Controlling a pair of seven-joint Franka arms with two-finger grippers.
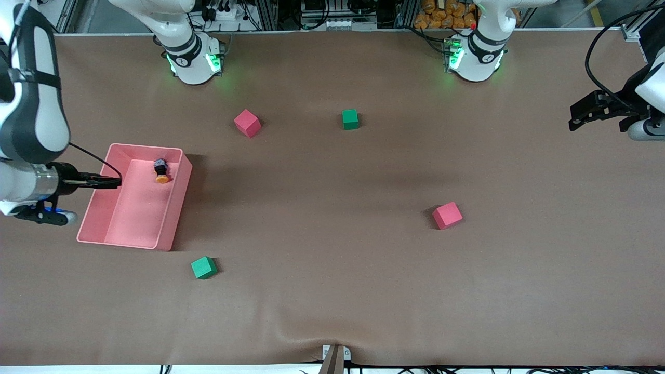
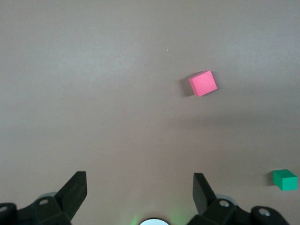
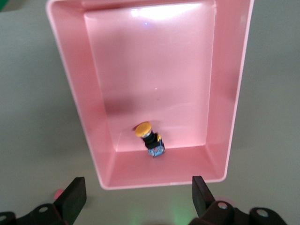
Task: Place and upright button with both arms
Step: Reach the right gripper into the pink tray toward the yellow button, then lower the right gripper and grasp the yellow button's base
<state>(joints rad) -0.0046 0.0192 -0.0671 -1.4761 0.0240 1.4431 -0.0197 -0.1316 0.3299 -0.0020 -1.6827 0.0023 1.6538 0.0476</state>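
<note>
Button point(image 1: 161, 171) lying on its side in the pink bin point(image 1: 171, 218), mid-left of the frame, not yet grasped.
Right hand point(image 1: 111, 182), released, is hovering over the bin and next needs lowering onto the button; left hand point(image 1: 576, 118), released, is waiting at upper right.

**Legible markings: none**

You will find no readable text, label, brand, number or sign in any of the three views. Small dark marks sit on the collars above the arm bases point(image 1: 182, 61) point(image 1: 486, 58), but you cannot make them out as characters.
</note>
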